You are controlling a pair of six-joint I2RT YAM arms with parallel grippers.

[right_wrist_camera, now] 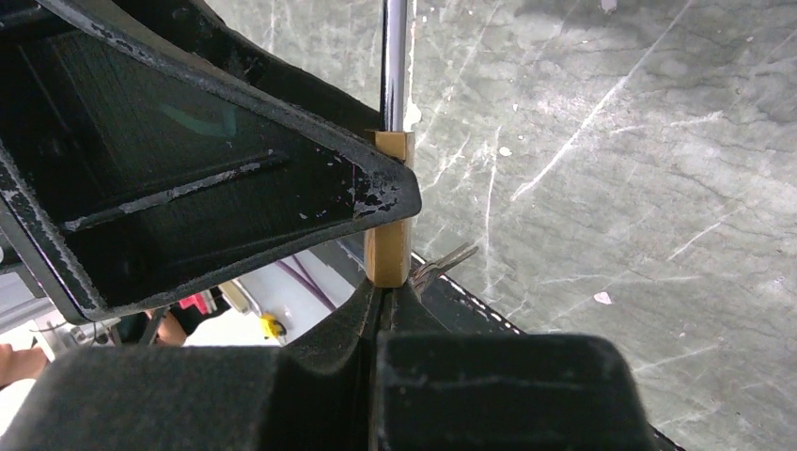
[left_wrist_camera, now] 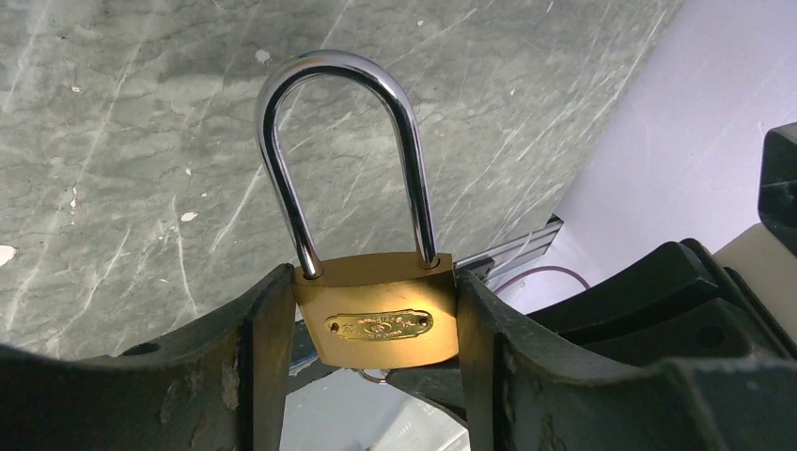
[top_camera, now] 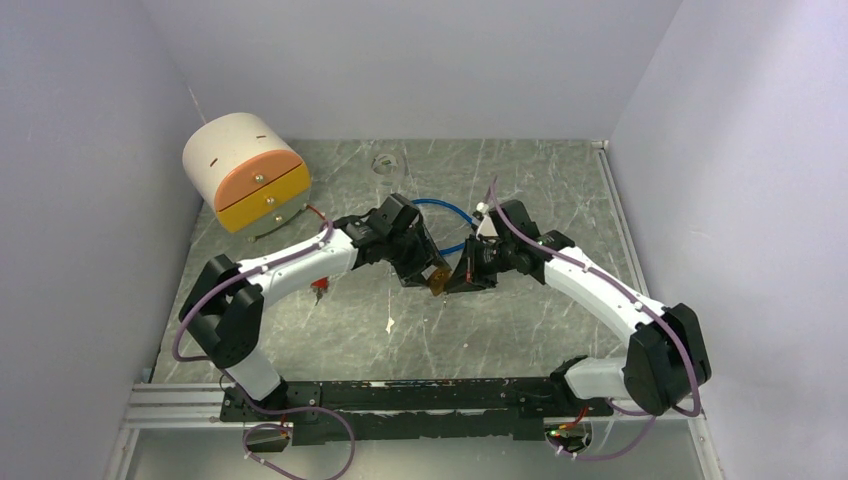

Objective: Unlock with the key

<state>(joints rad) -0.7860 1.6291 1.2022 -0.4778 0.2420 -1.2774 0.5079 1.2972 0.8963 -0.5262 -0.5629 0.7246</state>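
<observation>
The padlock (left_wrist_camera: pixel 376 324) is off the tabletop (top_camera: pixel 520 330), held in the air between the two arms near the middle of the scene. The left pincer (left_wrist_camera: pixel 374 315) pinches it: its two fingers (left_wrist_camera: pixel 258 348) are spread to the width of the brass body and press on the body's two narrow sides. The nameplate faces the left wrist camera. The shackle (left_wrist_camera: pixel 338 70) points away from the left wrist, and both its legs go into the body.

The right pincer (right_wrist_camera: pixel 379 296) comes from the other side, and its tip is right at the padlock's underside, opposite the shackle. Its fingers are pressed together with no gap showing. A thin metal key ring (right_wrist_camera: pixel 446 258) sticks out beside those fingertips, touching or almost touching the bottom of the brass. The key's blade is hidden, so I cannot tell whether the right pincer grips it or whether it sits in the keyhole.

From above, the two pincers meet tip to tip, with the padlock (top_camera: pixel 438 281) between them. A blue cable (top_camera: pixel 440 210) lies on the tabletop behind them.
</observation>
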